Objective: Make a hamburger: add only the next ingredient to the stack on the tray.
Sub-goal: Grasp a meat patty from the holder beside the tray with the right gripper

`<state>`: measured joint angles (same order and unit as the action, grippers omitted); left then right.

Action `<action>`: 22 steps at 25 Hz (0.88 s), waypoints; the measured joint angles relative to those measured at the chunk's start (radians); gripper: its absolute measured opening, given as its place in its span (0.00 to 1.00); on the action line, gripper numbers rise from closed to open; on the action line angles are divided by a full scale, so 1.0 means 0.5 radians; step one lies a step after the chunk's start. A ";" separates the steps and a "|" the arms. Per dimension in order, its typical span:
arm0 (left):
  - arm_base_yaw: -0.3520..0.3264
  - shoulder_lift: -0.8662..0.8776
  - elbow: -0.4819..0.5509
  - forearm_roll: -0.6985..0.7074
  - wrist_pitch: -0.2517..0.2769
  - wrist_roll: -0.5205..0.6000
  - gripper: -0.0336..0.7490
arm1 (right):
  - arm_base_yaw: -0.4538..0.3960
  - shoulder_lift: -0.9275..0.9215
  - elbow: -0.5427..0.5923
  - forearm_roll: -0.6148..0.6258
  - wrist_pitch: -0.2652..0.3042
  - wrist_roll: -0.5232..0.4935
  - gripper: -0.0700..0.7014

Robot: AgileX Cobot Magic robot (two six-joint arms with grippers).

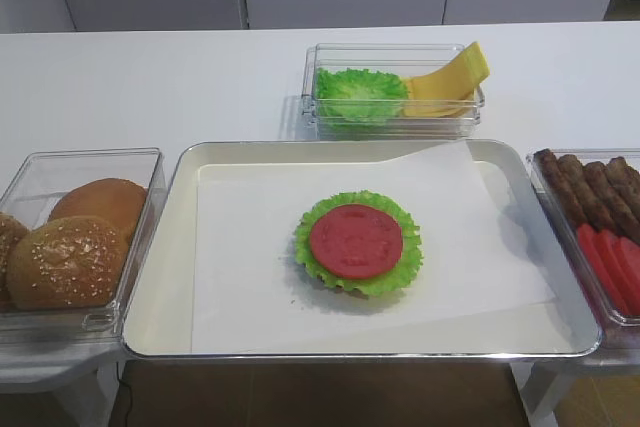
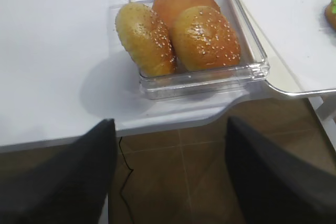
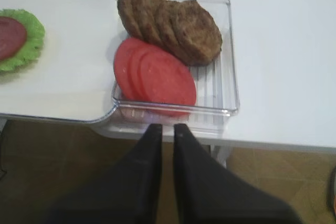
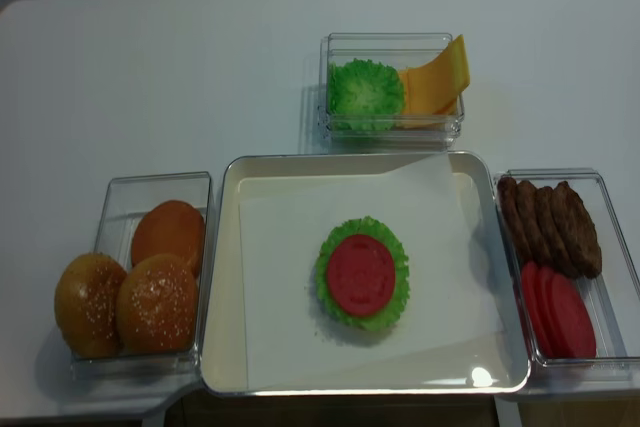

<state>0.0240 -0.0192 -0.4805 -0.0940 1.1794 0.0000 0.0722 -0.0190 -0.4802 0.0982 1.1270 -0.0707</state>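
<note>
The right tool [image 3: 163,129] was seen nearly closed and empty, held off the desk edge before the tub where the patties [image 3: 170,24] leaned overlapped beside tomato slices [image 3: 155,77]. Two patties, or a tomato slice, could be lifted together. The stack [image 1: 357,244] was left tomato-topped on the tray [image 1: 160,247]. The left tool [image 2: 168,140] was held open.

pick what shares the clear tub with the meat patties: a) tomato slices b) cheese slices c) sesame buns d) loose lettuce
A: the meat patties stand on edge in the far half of the clear tub to the right of the tray, with the red tomato slices overlapping in the near half; buns, cheese and loose lettuce sit in other tubs.
</note>
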 joint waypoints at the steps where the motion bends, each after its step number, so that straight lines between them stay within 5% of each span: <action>1: 0.000 0.000 0.000 0.000 0.000 0.000 0.65 | 0.000 0.000 -0.015 0.029 -0.050 0.000 0.23; 5: 0.000 0.000 0.000 0.000 0.000 0.000 0.65 | 0.000 0.004 -0.070 0.145 -0.291 0.000 0.44; 14: 0.000 0.000 0.000 0.000 0.000 0.000 0.65 | 0.000 0.543 -0.307 0.175 -0.340 -0.076 0.55; 18: 0.000 0.000 0.000 0.000 0.000 0.000 0.65 | 0.000 0.837 -0.428 0.272 -0.504 -0.089 0.69; 22: 0.000 0.000 0.000 0.000 0.000 0.000 0.65 | 0.000 1.090 -0.551 0.427 -0.662 -0.108 0.73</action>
<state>0.0240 -0.0192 -0.4805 -0.0940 1.1794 0.0000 0.0722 0.5260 -0.7558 0.3116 0.7958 -0.1246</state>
